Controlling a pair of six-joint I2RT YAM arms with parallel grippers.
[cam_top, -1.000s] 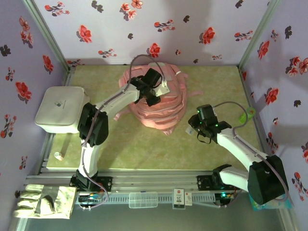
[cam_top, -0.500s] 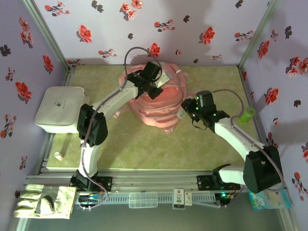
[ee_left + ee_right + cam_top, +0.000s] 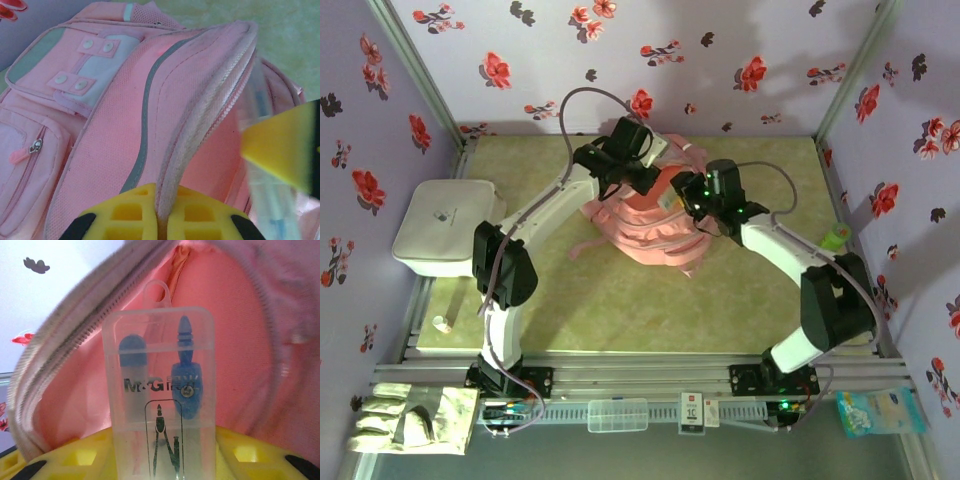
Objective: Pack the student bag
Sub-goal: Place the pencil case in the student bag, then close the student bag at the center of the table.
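Bag: student bag, soft pink woven fabric.
Left gripper: pinched on its toothed zip rim.
Right gripper: clamps clear plastic compass case.
Print: "M&G", rest seemingly blurred.

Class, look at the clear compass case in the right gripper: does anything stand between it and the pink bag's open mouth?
Nothing visible does. The left gripper pinches the zip edge of the student bag, holding it open; the compass case faces bare pink lining.

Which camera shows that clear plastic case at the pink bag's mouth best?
The right wrist view: the case stands centred and sharp at the open bag, its blue compass plain to see. The left wrist view catches a blurred clear edge at the right; the top view gives a pale speck over the bag.
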